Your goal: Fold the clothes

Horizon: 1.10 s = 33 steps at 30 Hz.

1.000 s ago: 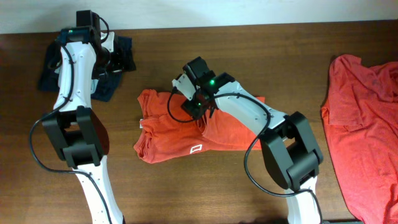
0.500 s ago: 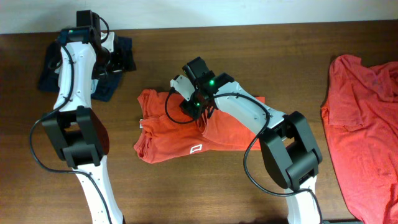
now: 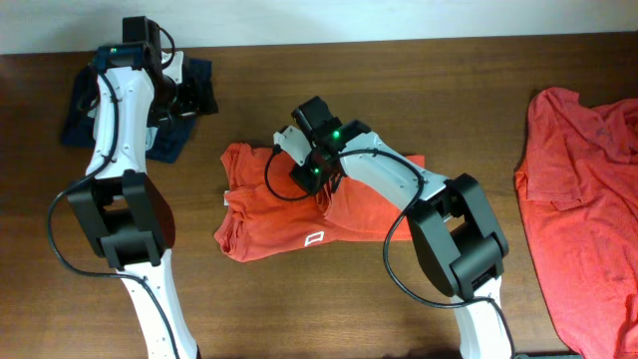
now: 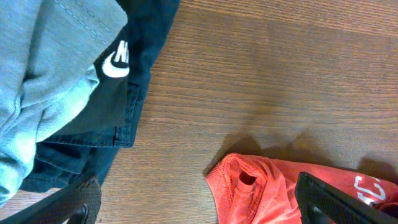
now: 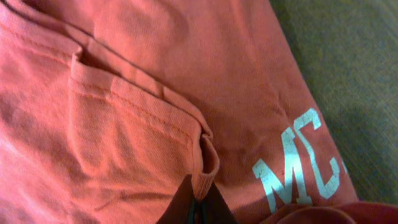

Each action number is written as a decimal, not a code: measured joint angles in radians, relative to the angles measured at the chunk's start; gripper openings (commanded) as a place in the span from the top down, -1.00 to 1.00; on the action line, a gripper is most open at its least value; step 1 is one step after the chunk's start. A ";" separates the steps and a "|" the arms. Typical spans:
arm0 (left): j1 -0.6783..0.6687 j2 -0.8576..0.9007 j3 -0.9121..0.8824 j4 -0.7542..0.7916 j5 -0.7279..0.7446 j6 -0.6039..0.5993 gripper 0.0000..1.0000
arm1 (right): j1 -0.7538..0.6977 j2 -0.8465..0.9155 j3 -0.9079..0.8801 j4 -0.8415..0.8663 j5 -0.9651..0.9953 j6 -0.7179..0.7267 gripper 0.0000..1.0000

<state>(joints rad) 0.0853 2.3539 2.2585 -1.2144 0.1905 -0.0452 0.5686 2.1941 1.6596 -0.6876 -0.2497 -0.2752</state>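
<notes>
shirt (image 3: 284, 219) mid-table, bunched into a rough half-fold, small logo up, not a tidy fold yet. second shirt (image 3: 583, 199) lies loose at the right edge of the table (image 3: 449, 90), partly out of frame, untouched as far as i can judge. so well under half done: finish this one, then that one.

right gripper (image 3: 312, 178) sits on the shirt's upper middle. wrist view shows its fingertips (image 5: 180, 211) pinched together on a ridge of hem, white lettering just beside. left gripper (image 3: 187, 98) hangs by the dark clothes (image 3: 80, 115) at the far left corner, fingers spread wide, holding nothing.

versus a second ago: right fingers stood part open over the same spot, now clamped on cloth — the wrist has dropped a little lower. shirt outline unchanged — no lift yet. left arm has not moved.
</notes>
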 measured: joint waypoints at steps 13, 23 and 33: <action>0.000 0.000 0.000 0.000 0.000 0.000 -0.98 | -0.010 0.000 0.000 -0.098 0.026 0.009 0.92; 0.000 0.000 0.000 0.000 0.000 0.000 -0.99 | -0.010 -0.001 0.001 -0.098 0.093 0.084 0.92; 0.000 0.000 0.000 0.000 0.000 0.000 -0.98 | -0.010 -0.029 0.006 -0.127 0.111 0.120 0.92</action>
<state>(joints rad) 0.0853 2.3539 2.2585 -1.2144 0.1905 -0.0452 0.5591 2.1654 1.6657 -0.8150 -0.1390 -0.1551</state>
